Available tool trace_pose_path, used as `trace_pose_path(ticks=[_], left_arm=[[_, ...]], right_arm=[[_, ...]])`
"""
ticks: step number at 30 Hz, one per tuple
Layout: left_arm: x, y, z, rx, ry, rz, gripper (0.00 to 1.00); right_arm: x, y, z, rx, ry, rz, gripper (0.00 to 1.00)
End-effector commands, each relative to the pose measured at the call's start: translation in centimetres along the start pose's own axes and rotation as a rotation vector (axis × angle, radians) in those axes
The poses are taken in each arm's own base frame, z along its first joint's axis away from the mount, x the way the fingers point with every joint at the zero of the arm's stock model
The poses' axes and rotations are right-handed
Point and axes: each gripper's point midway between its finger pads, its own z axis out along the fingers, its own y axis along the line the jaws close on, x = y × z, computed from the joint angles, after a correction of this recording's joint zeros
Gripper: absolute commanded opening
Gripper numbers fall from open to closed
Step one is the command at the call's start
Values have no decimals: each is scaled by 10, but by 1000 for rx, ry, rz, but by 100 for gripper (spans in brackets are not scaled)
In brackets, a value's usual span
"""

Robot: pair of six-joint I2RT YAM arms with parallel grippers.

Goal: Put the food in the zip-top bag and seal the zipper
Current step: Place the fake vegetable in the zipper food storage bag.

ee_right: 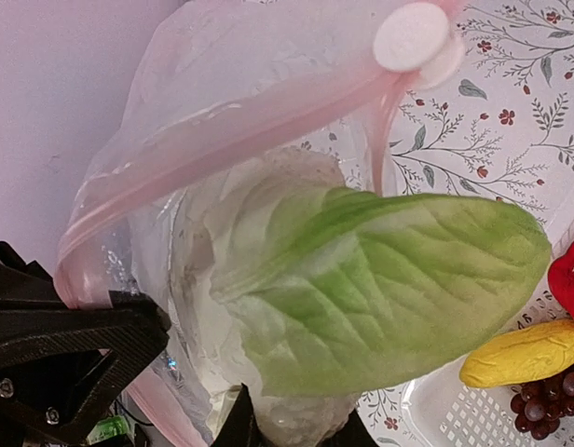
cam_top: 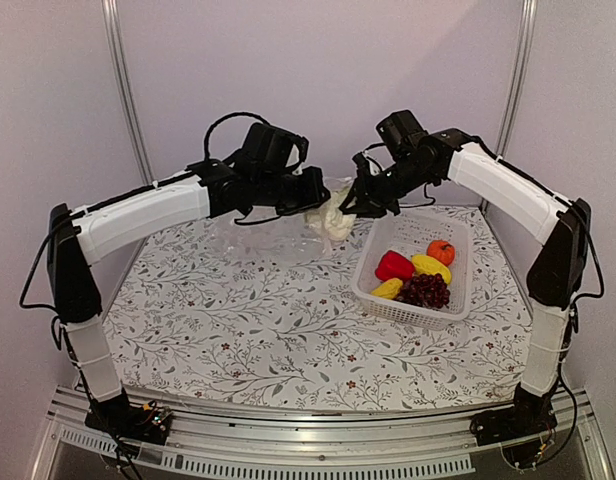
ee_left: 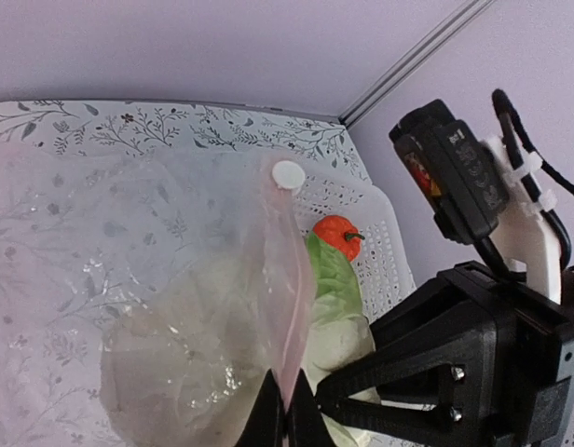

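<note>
Toy lettuce [ee_right: 389, 279], a white lumpy heart with one broad green leaf, is held at its pale base by the right pincer [ee_right: 292, 430], whose fingers are closed around it. The leaf's long axis runs sideways across the front of that pincer, and its tip slants off toward the white basket [cam_top: 408, 312].

Directly ahead of the right pincer, touching the leaf, is the mouth of the zip-top bag [ee_left: 166, 279]. The zipper [ee_right: 231, 140], a pale pink strip ending in a round white slider [ee_right: 413, 37], arches over the lettuce. The left pincer [ee_left: 285, 421] is clenched on this strip and holds the bag up off the desk [cam_top: 238, 340], with the opening turned toward the right pincer. The right arm therefore carries the food, and the left arm only holds the bag.

From the left wrist, the green leaf lies on the far side of the strip, while something whitish shows through the plastic. How much of the lettuce is already inside I cannot tell. I judge the next move to be a brief opening of the right pincer, which then closes again.

The bag is clear, slack and crinkled. The red pepper [cam_top: 393, 265], yellow pieces [cam_top: 429, 265], orange fruit [cam_top: 441, 250] and grape bunch [cam_top: 423, 291] lie in the basket, below the right pincer.
</note>
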Motion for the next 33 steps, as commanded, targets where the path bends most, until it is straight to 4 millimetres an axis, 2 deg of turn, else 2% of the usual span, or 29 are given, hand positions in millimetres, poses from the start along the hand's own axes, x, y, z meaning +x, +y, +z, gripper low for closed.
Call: trace_pose_path(ticks=[1,5,7,10,12,14,16,19,22,25,27,29,33], left_arm=[[-6,-9,8,36,-13,6,0],[-7,-8,11,35,-14,5,0],[-6,-5,11,27,-12,3,0],[-4,6,12,0,-6,-4,0],[-4,14,13,-14,-2,-5,0],[-3,21,13,-21,3,-9,0],[-4,19,11,17,19,-14,0],[-14,13,-1,61,-12,9,0],[-21,18,-13,77,-50,11,0],[-13,32,-10,77,-21,-27,0],[-6,32,-5,110,9,-34,0],[3,27,0,157,44,-27,0],[17,28,12,178,90,-23,0]], right_arm=[[6,-3,10,15,44,5,5],[0,13,23,-130,67,-8,23],[-5,26,18,-200,56,-46,25],[-8,34,8,-280,56,-75,27],[-7,33,2,-298,55,-84,34],[-2,25,6,-293,72,-73,39],[3,14,13,-266,86,-46,45],[4,13,14,-270,94,-34,47],[-5,20,4,-266,50,-56,47],[-8,35,-9,-314,23,-82,46],[-6,32,-5,-317,29,-68,37],[-1,19,8,-287,58,-29,26],[-2,13,20,-203,70,-14,17]])
